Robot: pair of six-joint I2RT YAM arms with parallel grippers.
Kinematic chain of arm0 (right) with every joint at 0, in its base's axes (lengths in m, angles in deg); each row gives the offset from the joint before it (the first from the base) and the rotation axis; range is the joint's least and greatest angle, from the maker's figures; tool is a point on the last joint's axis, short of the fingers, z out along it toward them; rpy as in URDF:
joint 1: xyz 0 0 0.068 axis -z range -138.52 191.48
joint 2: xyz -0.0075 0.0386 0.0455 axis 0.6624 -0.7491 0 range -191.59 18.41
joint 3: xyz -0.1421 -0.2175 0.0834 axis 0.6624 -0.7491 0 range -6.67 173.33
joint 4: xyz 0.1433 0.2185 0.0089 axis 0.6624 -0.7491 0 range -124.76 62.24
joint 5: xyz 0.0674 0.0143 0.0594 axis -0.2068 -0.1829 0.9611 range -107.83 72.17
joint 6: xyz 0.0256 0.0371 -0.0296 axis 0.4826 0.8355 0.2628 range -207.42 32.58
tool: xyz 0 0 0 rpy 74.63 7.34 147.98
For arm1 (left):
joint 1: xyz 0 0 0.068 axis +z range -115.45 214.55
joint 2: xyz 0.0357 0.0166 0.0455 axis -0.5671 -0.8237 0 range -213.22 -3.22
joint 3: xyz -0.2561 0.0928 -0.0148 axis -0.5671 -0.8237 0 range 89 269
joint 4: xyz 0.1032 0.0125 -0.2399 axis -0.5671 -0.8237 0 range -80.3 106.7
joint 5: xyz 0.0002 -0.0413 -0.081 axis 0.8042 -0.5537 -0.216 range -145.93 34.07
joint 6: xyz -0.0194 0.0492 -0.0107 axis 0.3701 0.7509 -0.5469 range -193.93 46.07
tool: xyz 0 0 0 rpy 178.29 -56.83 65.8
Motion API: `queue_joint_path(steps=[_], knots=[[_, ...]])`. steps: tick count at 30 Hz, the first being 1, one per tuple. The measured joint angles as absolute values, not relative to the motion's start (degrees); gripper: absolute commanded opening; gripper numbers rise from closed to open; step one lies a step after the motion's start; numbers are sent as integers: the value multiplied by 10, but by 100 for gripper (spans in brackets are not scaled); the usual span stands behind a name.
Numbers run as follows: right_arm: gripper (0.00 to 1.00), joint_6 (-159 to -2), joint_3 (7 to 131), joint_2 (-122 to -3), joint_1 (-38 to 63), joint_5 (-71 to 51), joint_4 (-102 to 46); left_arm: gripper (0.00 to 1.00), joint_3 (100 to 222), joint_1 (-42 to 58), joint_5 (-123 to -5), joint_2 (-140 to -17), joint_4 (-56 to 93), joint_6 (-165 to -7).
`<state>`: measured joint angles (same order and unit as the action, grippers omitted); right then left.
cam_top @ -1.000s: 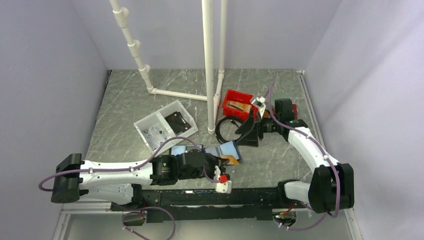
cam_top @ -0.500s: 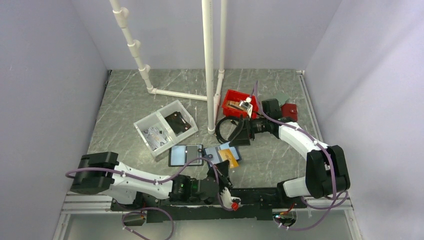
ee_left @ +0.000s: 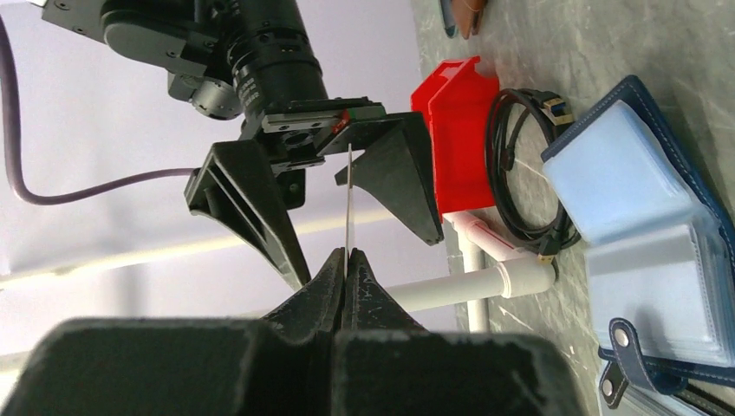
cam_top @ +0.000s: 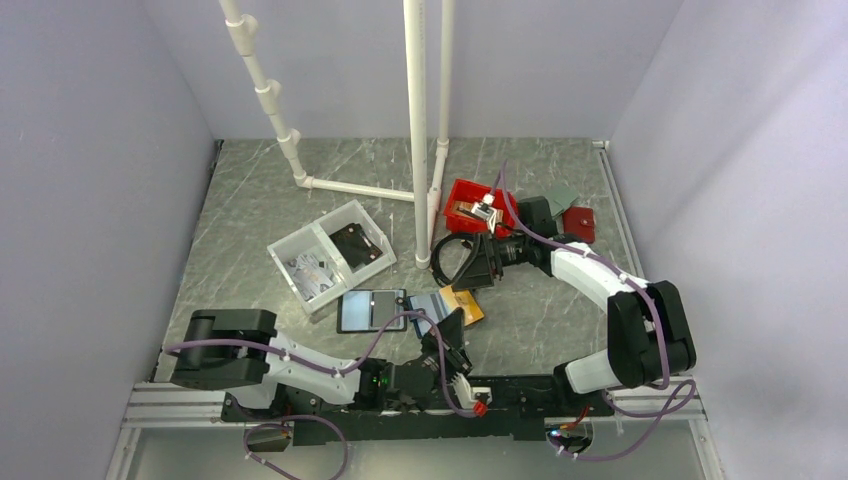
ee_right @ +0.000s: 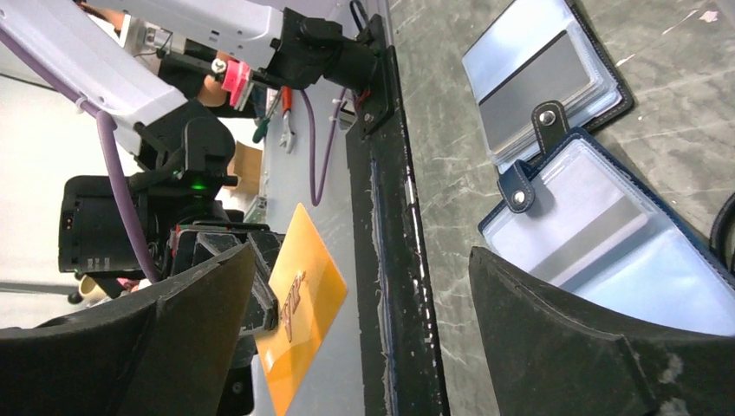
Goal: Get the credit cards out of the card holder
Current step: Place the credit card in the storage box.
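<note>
Left claw (ee_left: 347,256) clenched on one gold-orange credit card (ee_right: 299,321), held in the air above the bench; card holder (ee_right: 589,234) lies open on the bench (ee_right: 693,130); right claw (ee_right: 362,251) released, jaws wide, facing the card, not touching it; looks like a handover; to do it well: slide right jaws over the card's free end, pads flat on both faces, square not skewed; left lets go only once right has bitten; thin card may flex or slip.

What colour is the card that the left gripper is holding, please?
The card is gold-orange, seen best in the right wrist view.
</note>
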<state>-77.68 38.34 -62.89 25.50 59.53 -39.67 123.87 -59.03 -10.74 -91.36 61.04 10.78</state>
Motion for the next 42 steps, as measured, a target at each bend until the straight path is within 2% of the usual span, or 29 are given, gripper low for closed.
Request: queue_joint_path(steps=[4,7,9,10,11,13,16,17,18,22,27,32,37,42], knots=[[64,-777,384,-635,243,603,-397,0,1239,-590,-100,-927,641,112],[36,-777,387,-644,236,613,-399,0,1239,-590,-95,-934,650,112],[13,-777,390,-649,234,622,-400,0,1239,-590,-95,-937,654,111],[0,-777,392,-650,234,627,-400,17,1239,-590,-95,-937,655,109],[0,-773,396,-650,234,641,-401,31,1238,-590,-95,-937,654,104],[0,-774,401,-650,235,652,-403,52,1237,-590,-96,-937,653,93],[0,-787,410,-650,234,654,-416,66,1233,-589,-97,-937,653,56],[0,-791,411,-650,234,654,-417,74,1232,-590,-98,-935,648,40],[0,-795,412,-650,235,653,-418,79,1232,-590,-100,-929,636,16],[0,-815,414,-650,245,651,-427,85,1232,-590,-120,-881,565,-97],[0,-852,434,-650,275,631,-462,86,1238,-570,-188,-776,422,-292],[0,-935,468,-648,319,569,-523,99,1256,-441,-316,-646,278,-476],[0,-1080,539,-647,355,491,-611,99,1268,-291,-411,-548,197,-599],[0,-1187,650,-669,389,436,-668,100,1309,-232,-438,-575,134,-659]])
